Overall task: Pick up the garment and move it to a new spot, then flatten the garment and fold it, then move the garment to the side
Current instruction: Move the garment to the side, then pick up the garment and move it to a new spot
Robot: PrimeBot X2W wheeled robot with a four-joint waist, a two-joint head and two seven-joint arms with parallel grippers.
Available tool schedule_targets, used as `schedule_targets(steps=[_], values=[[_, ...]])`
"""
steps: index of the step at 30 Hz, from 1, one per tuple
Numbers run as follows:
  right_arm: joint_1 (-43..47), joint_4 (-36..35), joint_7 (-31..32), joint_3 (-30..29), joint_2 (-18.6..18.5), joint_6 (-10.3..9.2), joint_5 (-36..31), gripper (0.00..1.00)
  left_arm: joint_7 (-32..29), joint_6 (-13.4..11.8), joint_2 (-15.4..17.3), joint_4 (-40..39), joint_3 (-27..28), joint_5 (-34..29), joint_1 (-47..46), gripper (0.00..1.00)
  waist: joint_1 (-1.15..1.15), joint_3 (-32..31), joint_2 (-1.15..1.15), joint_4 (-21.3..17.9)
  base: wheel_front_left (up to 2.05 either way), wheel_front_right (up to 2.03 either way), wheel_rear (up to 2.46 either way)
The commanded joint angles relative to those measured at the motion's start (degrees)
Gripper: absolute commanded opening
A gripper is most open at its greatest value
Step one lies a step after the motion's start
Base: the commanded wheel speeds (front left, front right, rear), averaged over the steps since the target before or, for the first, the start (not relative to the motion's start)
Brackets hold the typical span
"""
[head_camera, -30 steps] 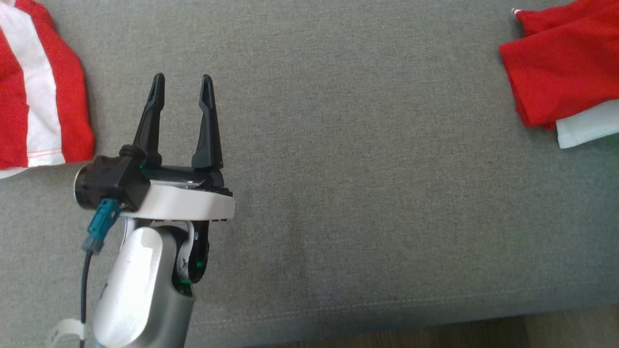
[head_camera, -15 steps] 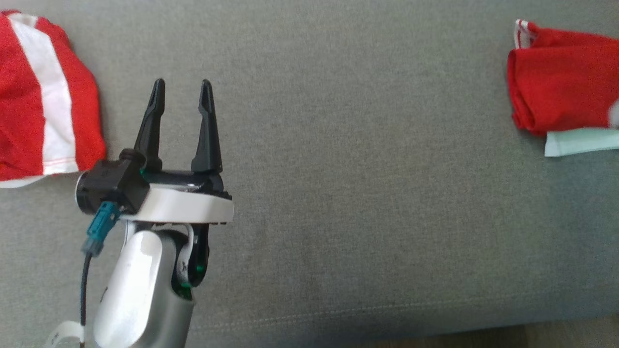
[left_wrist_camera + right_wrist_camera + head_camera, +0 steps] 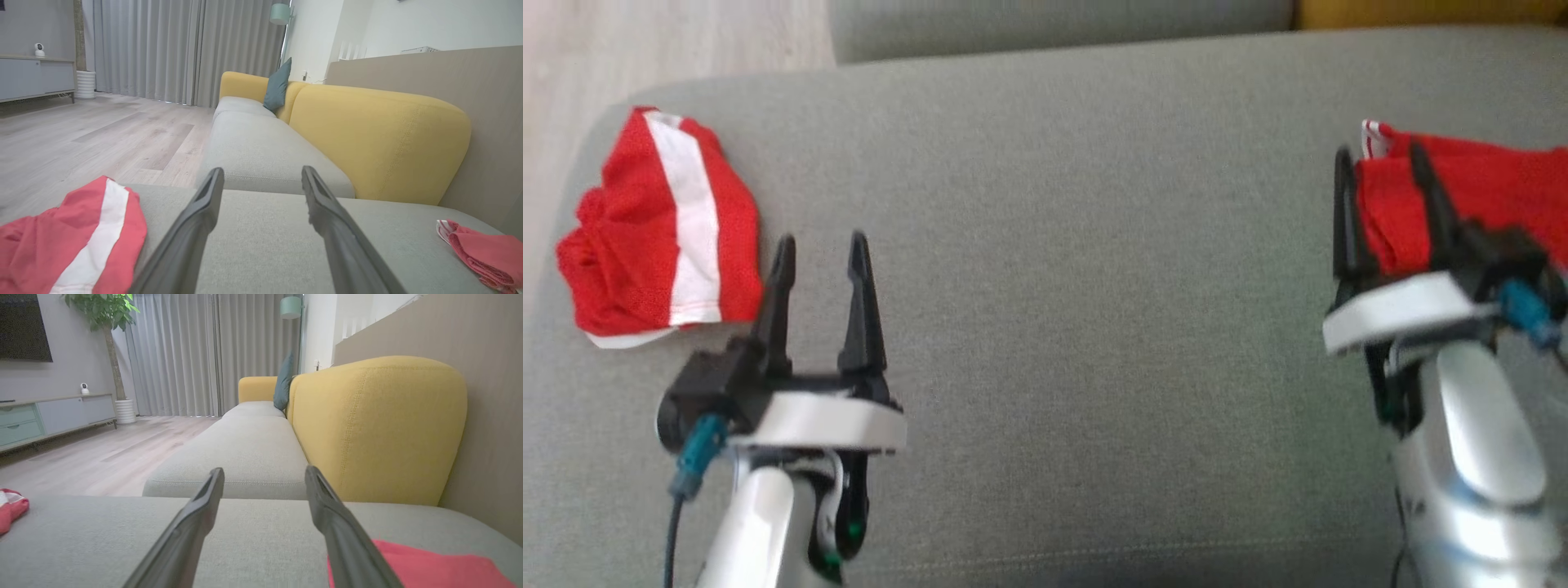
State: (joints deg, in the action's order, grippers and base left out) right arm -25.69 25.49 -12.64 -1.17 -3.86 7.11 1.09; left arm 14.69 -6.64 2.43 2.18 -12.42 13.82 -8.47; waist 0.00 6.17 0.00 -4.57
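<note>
Under me: grey fabric sofa seat [image 3: 1094, 286], the biggest thing in the head view, flat and wide. Past it at 2 o'clock in the left wrist view, a yellow fabric backrest [image 3: 380, 134].

The crumpled red garment with white stripe [image 3: 662, 229] lies on the seat at 10 o'clock in the head view, near the seat's rounded corner. The folded plain red garment [image 3: 1494, 188] lies at 2 o'clock, well apart from the striped one.

My left end effector [image 3: 822, 239] is at 7 o'clock with its fingers spread and nothing between them, just beside the striped garment's 4 o'clock edge. My right end effector [image 3: 1379, 149] is at 3 o'clock, fingers also apart and empty. Its tips overlap the plain red garment's 9 o'clock edge. It's blurred there, so I cannot tell if they touch.
</note>
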Motion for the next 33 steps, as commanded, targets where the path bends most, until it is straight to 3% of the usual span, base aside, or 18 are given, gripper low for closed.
schedule_targets(steps=[1,14,33], values=[[0.6,-2.9,-0.8,1.1,0.5,0.37,0.9,1.00,0.3,-0.1,0.4,-1.7,1.9,-0.5,-0.5,1.00,0.00,-1.9,0.00,0.6,0.00,0.00,0.00],[16.3,-9.0,-2.3,4.7,1.0,0.37,9.0,1.00,0.3,-0.5,0.4,-1.1,1.7,-1.5,6.6,1.00,0.00,-5.0,0.00,0.8,0.00,0.00,0.00],[19.4,-11.7,-2.4,4.6,1.0,0.37,10.8,1.00,0.3,-0.8,0.4,-2.7,1.0,-2.1,7.3,1.00,0.00,-4.9,0.00,0.6,0.00,0.00,0.00]])
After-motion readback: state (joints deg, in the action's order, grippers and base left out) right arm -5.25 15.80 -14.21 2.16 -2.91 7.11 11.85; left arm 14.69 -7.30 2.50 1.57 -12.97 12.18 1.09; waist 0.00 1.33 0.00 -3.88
